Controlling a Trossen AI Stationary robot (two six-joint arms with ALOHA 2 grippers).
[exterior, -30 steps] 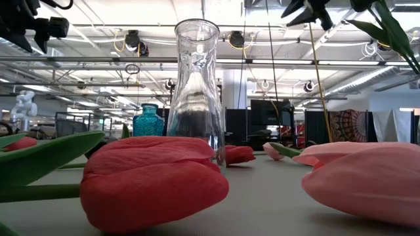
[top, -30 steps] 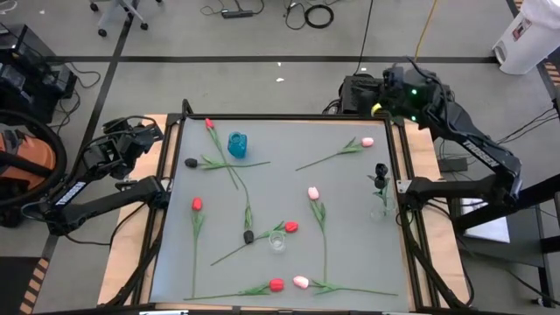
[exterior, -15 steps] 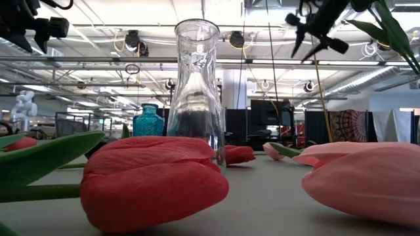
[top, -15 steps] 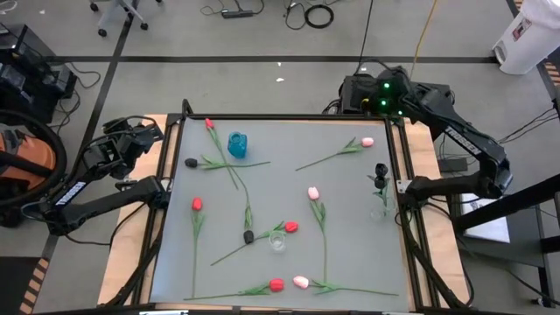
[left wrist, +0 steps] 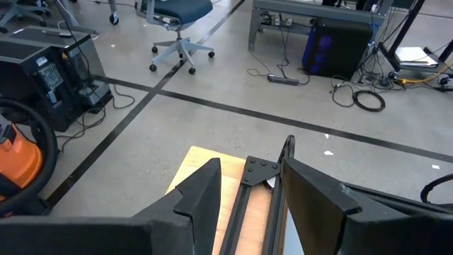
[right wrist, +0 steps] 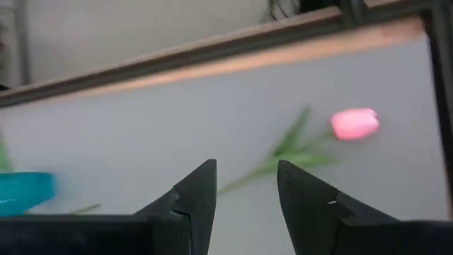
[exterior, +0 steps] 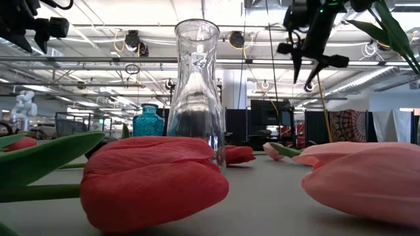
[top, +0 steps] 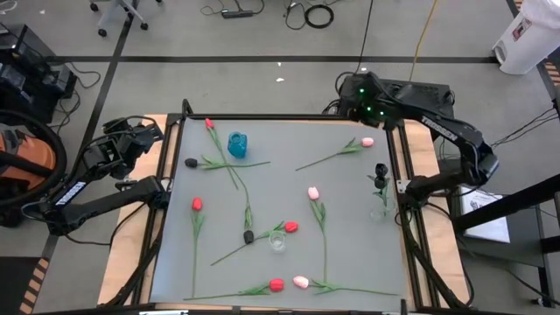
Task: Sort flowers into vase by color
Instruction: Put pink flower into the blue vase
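Tulips lie flat across the grey table (top: pixel 350 254): red ones (top: pixel 197 204) (top: pixel 276 284) (top: pixel 290 227), pink ones (top: pixel 313 192) (top: pixel 300 282) and black ones (top: pixel 191 163) (top: pixel 248 236). A pink tulip (top: pixel 367 141) (right wrist: pixel 354 122) lies near the far right corner. My right gripper (top: pixel 350 90) (exterior: pixel 303 75) (right wrist: pixel 244 184) hangs open above the far edge, pointing steeply down, with that pink tulip just beyond its fingers. My left gripper (top: pixel 144 131) (left wrist: pixel 248 191) stands open and holds nothing above the table's far left corner.
A blue vase (top: pixel 237 144) stands at the far left. A clear vase (top: pixel 277 241) (exterior: pixel 197 85) stands near the middle. Another clear vase (top: pixel 381 210) at the right edge holds black tulips (top: pixel 381 172). A black frame (top: pixel 289 117) borders the table.
My right gripper has come down. It has tipped from nearly level to steeply downward and rolled about its own axis, and its fingers have stayed open. The tulips and vases have not moved.
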